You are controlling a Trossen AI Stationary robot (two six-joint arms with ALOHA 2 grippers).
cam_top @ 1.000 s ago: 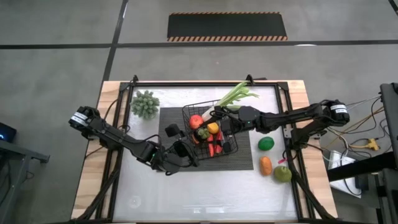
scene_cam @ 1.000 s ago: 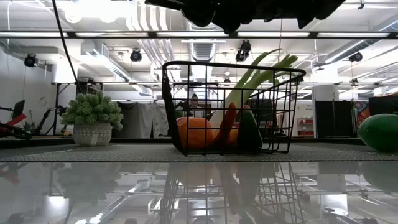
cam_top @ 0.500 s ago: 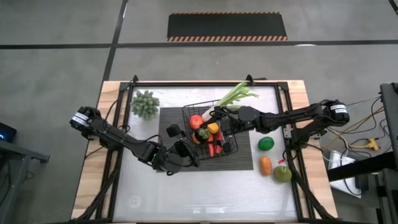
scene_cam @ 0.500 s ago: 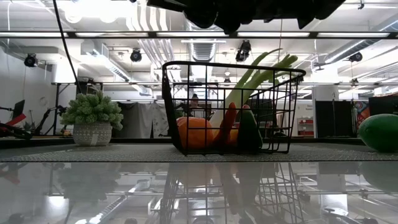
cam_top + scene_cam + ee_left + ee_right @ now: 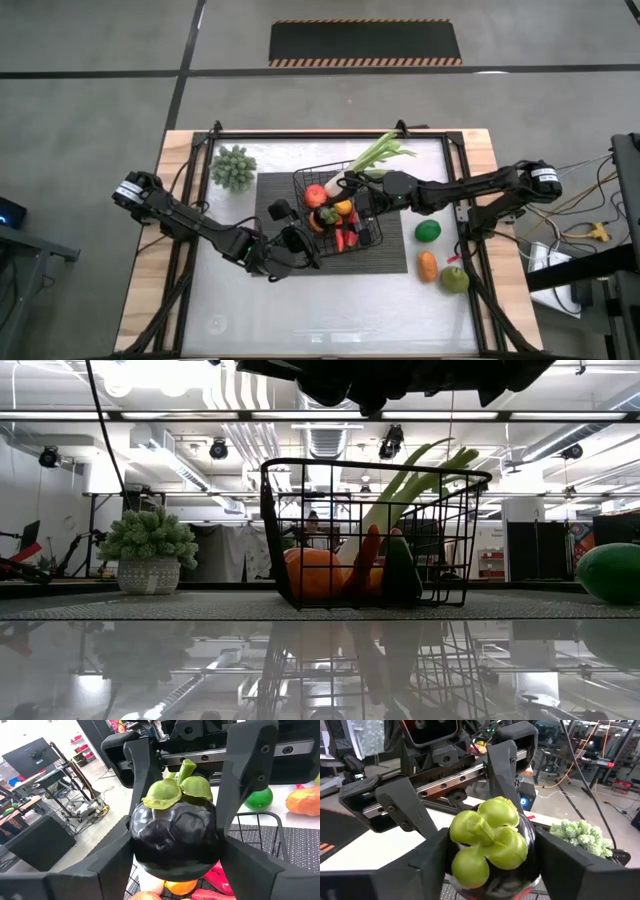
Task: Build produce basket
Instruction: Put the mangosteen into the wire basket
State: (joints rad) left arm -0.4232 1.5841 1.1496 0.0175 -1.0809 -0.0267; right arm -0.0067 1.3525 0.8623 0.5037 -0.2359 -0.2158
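A dark round fruit with a green leafy cap [image 5: 175,835] [image 5: 490,845] is held in the air between my two grippers, above the black wire basket [image 5: 340,210] [image 5: 370,530]. My left gripper [image 5: 300,243] [image 5: 175,827] reaches it from the table's left. My right gripper [image 5: 362,198] [image 5: 490,837] reaches it from the right. Both are shut on it. The basket stands on the dark ribbed mat [image 5: 390,255]. It holds red, orange and yellow pieces, a red chili and a leek [image 5: 378,155] that leans out over the far rim. My left gripper pinches the fruit's dark body [image 5: 137,840] between its two fingers, at the end away from the cap. The fruit is lifted clear, its cap turned toward my right gripper. My right gripper pinches the same fruit's dark sides [image 5: 531,847] between its two fingers, coming in from the cap end. Its fingers stand crosswise to my left gripper's. The fruit is clear of the basket.
A green round fruit [image 5: 427,231] [image 5: 610,572], an orange piece [image 5: 427,266] and a green pear [image 5: 455,279] lie right of the basket. A potted green plant [image 5: 233,167] [image 5: 150,550] stands far left.
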